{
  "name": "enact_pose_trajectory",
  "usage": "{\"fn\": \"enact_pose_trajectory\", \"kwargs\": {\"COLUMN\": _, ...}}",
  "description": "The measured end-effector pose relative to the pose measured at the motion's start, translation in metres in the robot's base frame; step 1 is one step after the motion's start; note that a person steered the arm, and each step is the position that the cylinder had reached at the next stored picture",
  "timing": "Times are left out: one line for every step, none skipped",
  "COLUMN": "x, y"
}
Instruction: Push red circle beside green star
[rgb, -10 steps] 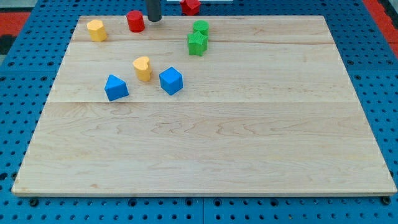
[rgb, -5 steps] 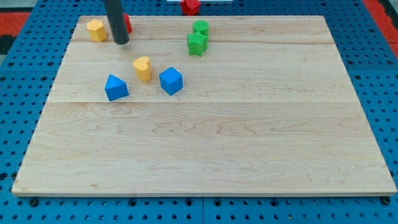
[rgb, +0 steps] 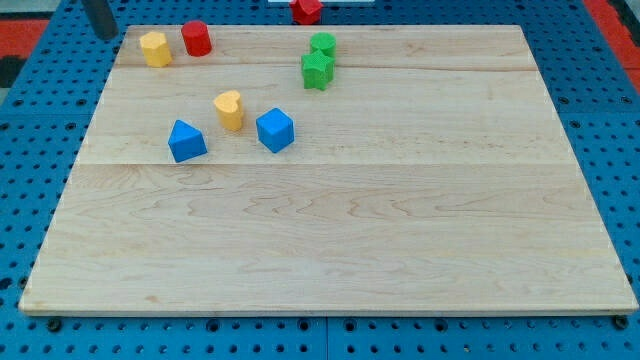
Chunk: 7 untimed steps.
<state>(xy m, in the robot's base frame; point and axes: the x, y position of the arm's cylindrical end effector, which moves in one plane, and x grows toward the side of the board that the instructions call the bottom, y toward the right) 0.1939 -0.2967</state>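
The red circle (rgb: 196, 38) stands near the board's top edge, just right of a yellow block (rgb: 154, 48). The green star (rgb: 317, 70) sits well to its right, touching a second green block (rgb: 322, 44) just above it. My tip (rgb: 103, 36) is off the wooden board, over the blue pegboard at the view's top left. It is left of the yellow block and apart from every block.
A yellow heart-like block (rgb: 229, 110) sits between a blue block (rgb: 186, 141) and a blue cube (rgb: 274, 130) at the board's left middle. Another red block (rgb: 306, 10) lies beyond the board's top edge (rgb: 420, 27).
My tip swept left from beside the red circle, past it, and off the board's top left corner. The red circle slid a little left, closer to the yellow block.
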Motion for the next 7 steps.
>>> {"fn": "enact_pose_trajectory", "kwargs": {"x": 0.0, "y": 0.06}}
{"fn": "enact_pose_trajectory", "kwargs": {"x": 0.014, "y": 0.12}}
{"fn": "enact_pose_trajectory", "kwargs": {"x": 0.022, "y": 0.167}}
{"fn": "enact_pose_trajectory", "kwargs": {"x": 0.034, "y": 0.189}}
{"fn": "enact_pose_trajectory", "kwargs": {"x": 0.027, "y": 0.177}}
{"fn": "enact_pose_trajectory", "kwargs": {"x": 0.039, "y": 0.196}}
{"fn": "enact_pose_trajectory", "kwargs": {"x": 0.067, "y": 0.256}}
